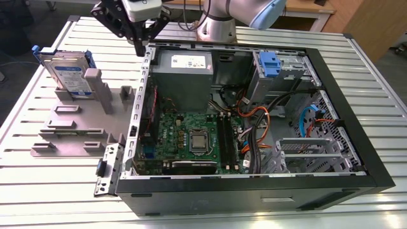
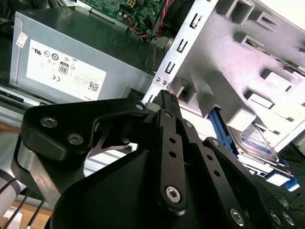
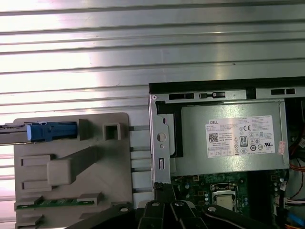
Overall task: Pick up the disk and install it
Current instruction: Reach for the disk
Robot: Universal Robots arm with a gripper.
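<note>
Just below the empty, closed-fingered gripper (image 1: pixel 138 50) runs the open case's (image 1: pixel 222 193) side wall; beyond it, well apart, the disk (image 1: pixel 66 74) stands on edge in the grey holder (image 1: pixel 70 119), top edge exposed, probably for an easy grasp.

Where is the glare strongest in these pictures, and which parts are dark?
First wrist view: the ribbed metal table glares white. Second wrist view: the grey holder block is washed out, the gripper a dark mass. Exterior view: even light, the disk free of glare, the computer case darkest along its black wall.
</note>
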